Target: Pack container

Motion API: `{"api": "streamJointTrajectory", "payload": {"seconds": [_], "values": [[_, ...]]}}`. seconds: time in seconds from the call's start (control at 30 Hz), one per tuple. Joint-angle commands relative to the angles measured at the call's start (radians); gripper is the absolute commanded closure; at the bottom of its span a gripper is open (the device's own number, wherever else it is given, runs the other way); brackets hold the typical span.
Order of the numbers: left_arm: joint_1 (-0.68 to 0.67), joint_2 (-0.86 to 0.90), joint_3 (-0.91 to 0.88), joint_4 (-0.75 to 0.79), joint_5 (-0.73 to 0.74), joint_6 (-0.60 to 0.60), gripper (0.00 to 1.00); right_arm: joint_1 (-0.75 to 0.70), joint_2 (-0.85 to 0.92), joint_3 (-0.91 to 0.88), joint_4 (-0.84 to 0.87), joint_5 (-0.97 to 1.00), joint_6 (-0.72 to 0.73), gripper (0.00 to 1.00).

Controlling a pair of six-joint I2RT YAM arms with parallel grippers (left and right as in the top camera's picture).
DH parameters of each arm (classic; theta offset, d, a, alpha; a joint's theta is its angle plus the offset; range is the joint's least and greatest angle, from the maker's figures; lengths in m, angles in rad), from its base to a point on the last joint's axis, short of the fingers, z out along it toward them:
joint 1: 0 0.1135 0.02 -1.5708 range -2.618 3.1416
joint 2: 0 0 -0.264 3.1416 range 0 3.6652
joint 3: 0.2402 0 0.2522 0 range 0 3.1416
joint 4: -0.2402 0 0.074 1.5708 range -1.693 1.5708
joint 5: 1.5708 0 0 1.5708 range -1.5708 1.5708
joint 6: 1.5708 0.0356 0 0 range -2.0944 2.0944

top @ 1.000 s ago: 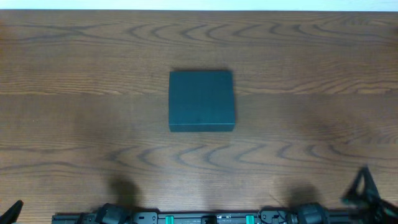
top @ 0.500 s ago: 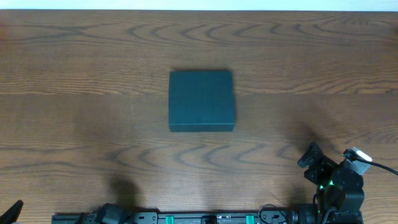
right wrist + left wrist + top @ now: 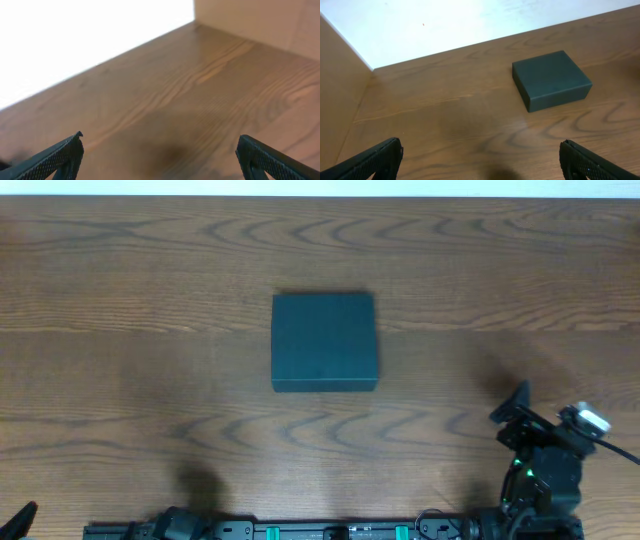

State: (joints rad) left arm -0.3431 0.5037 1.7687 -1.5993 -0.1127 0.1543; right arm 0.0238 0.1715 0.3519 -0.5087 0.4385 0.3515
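The container (image 3: 324,340) is a dark teal-green square box. It lies shut, lid down, at the middle of the wooden table. It also shows in the left wrist view (image 3: 551,80), at the upper right, well ahead of the fingers. My left gripper (image 3: 480,160) is open and empty, low at the near left edge; only a fingertip (image 3: 24,515) shows overhead. My right gripper (image 3: 160,155) is open and empty over bare wood. Overhead it (image 3: 540,425) is at the near right, well apart from the container. The container is out of the right wrist view.
The wooden table (image 3: 150,380) carries nothing else in view. A white surface borders its far edge (image 3: 445,25). A tan side wall stands at the left (image 3: 340,90) and another at the right (image 3: 260,20). The arm bases line the near edge (image 3: 320,530).
My right arm has risen from the near right corner and swung into view over the table. The container and the left arm have not moved.
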Motion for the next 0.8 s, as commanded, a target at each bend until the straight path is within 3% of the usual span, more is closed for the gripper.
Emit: {"api": "streamJointTrajectory", "payload": {"seconds": [0.0, 0.1, 0.2, 0.77], "values": [[-0.001, 0.003, 0.0, -0.002, -0.015, -0.002, 0.02, -0.009, -0.008, -0.019, 0.004, -0.152, -0.15, 0.01], [-0.001, 0.003, 0.0, -0.002, -0.015, -0.002, 0.02, -0.02, -0.008, -0.021, -0.012, -0.249, -0.346, 0.01], [-0.001, 0.003, 0.0, -0.002, -0.015, -0.002, 0.02, -0.031, -0.008, -0.021, -0.015, -0.279, -0.43, 0.01], [-0.001, 0.003, 0.0, -0.002, -0.015, -0.002, 0.02, -0.034, -0.148, -0.182, 0.048, -0.423, -0.435, 0.01]]}}
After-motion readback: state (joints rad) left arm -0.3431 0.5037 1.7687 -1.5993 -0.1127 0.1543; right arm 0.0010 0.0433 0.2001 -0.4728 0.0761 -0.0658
